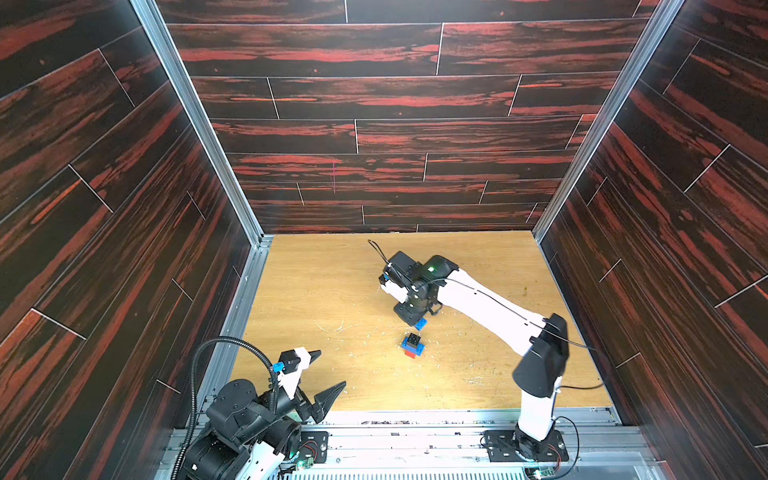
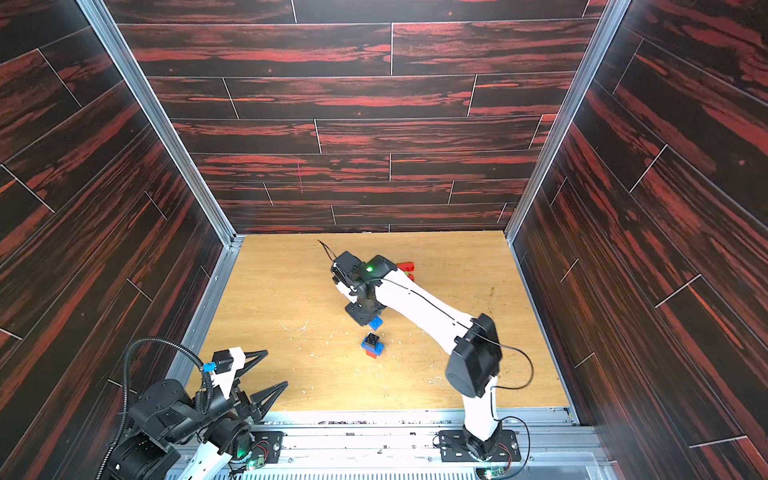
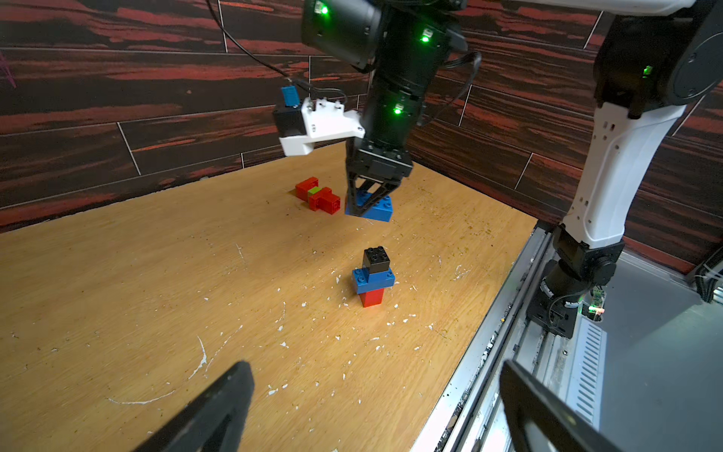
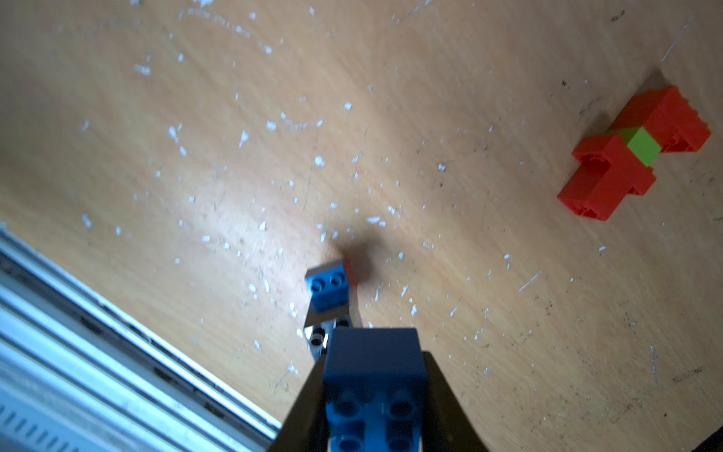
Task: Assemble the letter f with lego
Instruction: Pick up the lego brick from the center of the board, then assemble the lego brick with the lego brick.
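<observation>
My right gripper (image 1: 417,321) (image 3: 367,211) (image 4: 373,395) is shut on a blue lego brick (image 1: 421,324) (image 2: 376,322) (image 3: 378,208) (image 4: 373,371), held above the wooden table with its studs towards the wrist camera. Just in front of it a small lego stack (image 1: 412,345) (image 2: 372,345) (image 3: 373,276) (image 4: 328,292) stands upright: a black brick on a blue one on a red one. A cluster of red bricks with a lime green one (image 3: 317,195) (image 4: 633,152) (image 2: 406,268) lies on its side farther back. My left gripper (image 1: 332,369) (image 2: 276,368) (image 3: 375,366) hovers open and empty at the front left corner.
Dark wood-patterned walls (image 1: 374,137) close in the table on three sides. An aluminium rail (image 1: 415,419) runs along the front edge, with both arm bases on it. My right arm (image 1: 490,309) reaches diagonally over the right half of the table. White flecks dot the tabletop (image 3: 274,321).
</observation>
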